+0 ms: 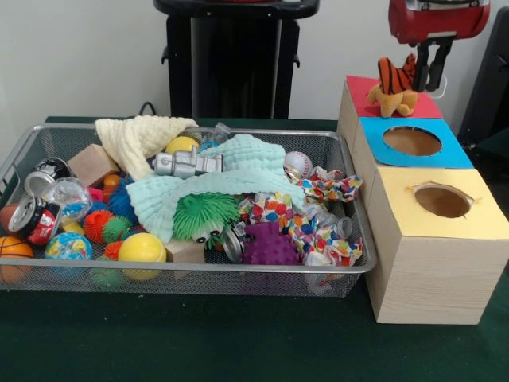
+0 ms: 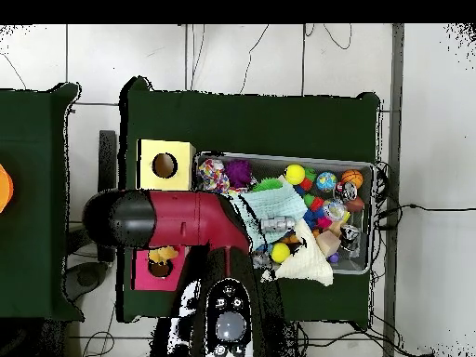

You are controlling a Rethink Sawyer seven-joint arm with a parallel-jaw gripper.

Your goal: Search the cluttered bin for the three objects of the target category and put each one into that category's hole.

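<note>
Plush tiger [image 1: 394, 87] beneath claw [image 1: 430, 76] over red-topped box [image 1: 362, 94]

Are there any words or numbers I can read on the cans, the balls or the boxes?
None can be read.
Red and black cans at the bin's end: printing too blurred to read.
Globe ball: only coloured map patches, no words.
Colourful patterned cloth: shapes, no letters.
Red, blue and yellow box tops: plain paper.

Plain pale wall [image 1: 79, 56]; green-clothed table [image 1: 199, 334]; white tiled floor [image 2: 428, 139].
</note>
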